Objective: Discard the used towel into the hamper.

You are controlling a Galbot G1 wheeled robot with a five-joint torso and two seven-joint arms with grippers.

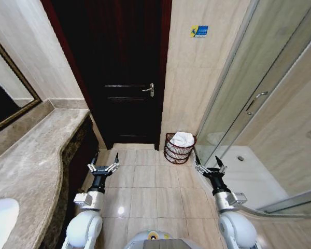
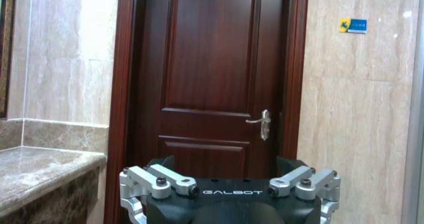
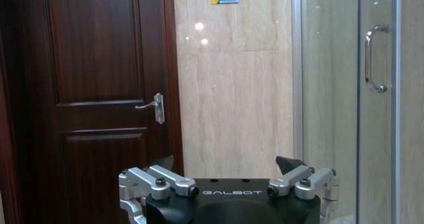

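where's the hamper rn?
Head view: the hamper stands on the floor against the far wall, between the dark door and the glass shower door, right of centre, with a white towel in it.

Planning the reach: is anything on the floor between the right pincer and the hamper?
Nothing visible. Bare floor tile lies between the open right pincer and the hamper, which stands against the wall beside the door and already holds a white towel.

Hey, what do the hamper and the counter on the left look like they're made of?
The hamper looks like dark reddish-brown wire or wicker: open ribbed sides, see-through, white cloth inside. The counter looks like polished stone, likely marble: mottled beige-brown veining and a glossy sheen.
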